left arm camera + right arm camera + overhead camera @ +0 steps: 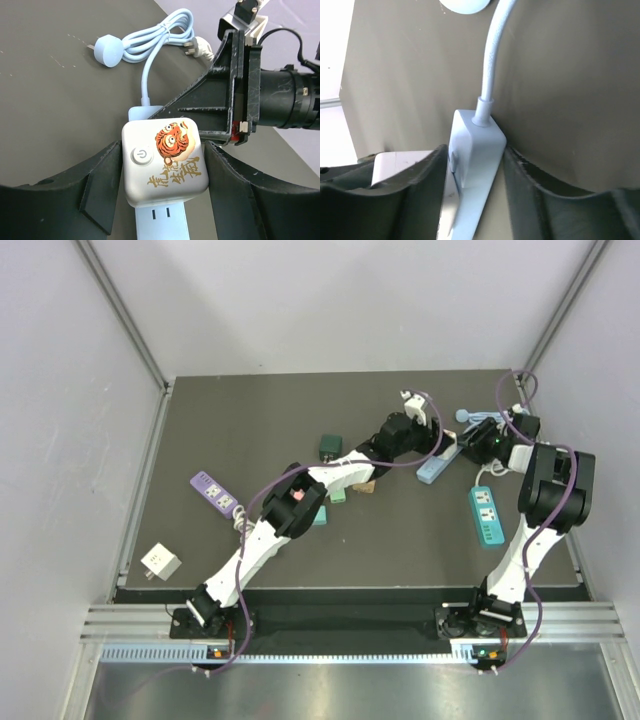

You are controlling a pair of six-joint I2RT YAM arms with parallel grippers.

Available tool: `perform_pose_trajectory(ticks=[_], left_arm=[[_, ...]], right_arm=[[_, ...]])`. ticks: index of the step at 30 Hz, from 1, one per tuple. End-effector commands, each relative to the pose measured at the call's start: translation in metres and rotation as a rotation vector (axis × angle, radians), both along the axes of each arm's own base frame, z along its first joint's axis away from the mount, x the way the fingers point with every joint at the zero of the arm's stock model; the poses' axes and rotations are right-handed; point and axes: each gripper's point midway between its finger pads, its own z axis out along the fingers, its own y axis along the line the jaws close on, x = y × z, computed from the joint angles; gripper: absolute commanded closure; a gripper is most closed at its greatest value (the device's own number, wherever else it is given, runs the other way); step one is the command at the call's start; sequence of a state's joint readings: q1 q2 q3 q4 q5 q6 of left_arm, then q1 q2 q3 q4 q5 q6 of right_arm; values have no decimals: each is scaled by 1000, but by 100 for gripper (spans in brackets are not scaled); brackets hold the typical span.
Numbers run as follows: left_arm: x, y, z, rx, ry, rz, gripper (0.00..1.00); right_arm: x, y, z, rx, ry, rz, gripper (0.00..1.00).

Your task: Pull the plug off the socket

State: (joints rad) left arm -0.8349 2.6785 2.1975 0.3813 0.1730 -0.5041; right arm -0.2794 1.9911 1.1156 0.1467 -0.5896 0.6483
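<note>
A white cube plug (165, 162) with a tiger picture and a power button sits plugged into a light blue power strip (161, 219). My left gripper (162, 146) is shut on the cube, one finger against each side. My right gripper (475, 150) is shut on the strip's cable end (476, 142), where the pale blue cable (490, 65) comes out. In the top view both grippers meet at the back right, left gripper (441, 443) and right gripper (478, 444), over the strip (434, 471). The cube is mostly hidden there.
The strip's coiled cable (160, 37) and its round plug (107, 50) lie just behind. A teal power strip (487, 513) lies at the right, a purple one (215, 492) at the left. A dark green adapter (329, 447) lies mid-table and a white adapter (160, 561) lies near the mat's left edge.
</note>
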Motion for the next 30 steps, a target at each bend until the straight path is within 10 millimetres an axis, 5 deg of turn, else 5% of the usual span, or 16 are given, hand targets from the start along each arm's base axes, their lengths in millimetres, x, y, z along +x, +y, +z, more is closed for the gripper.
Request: perform_pose_trajectory(ticks=[1,6,17,20,24,30], left_arm=[[-27,-18,64,-158,-27,-107,100],[-25,-15,51,-113,5,-79,100],[-33,-14,26,173,-155,-3,100],[-29,-11,32,145,-128,20,100],[-25,-8,53,-139,131,-66,100],[-27,2,78,-159,111,-64,100]], right_arm=[[-13,28,-8,69,11,89,54],[-18,22,-22,-3,28,76,99],[-22,11,-31,-159,48,48,100],[-22,11,-31,-162,42,46,100],[-24,16,-36,-129,57,40,100],[-23,16,-41,-105,74,34,100]])
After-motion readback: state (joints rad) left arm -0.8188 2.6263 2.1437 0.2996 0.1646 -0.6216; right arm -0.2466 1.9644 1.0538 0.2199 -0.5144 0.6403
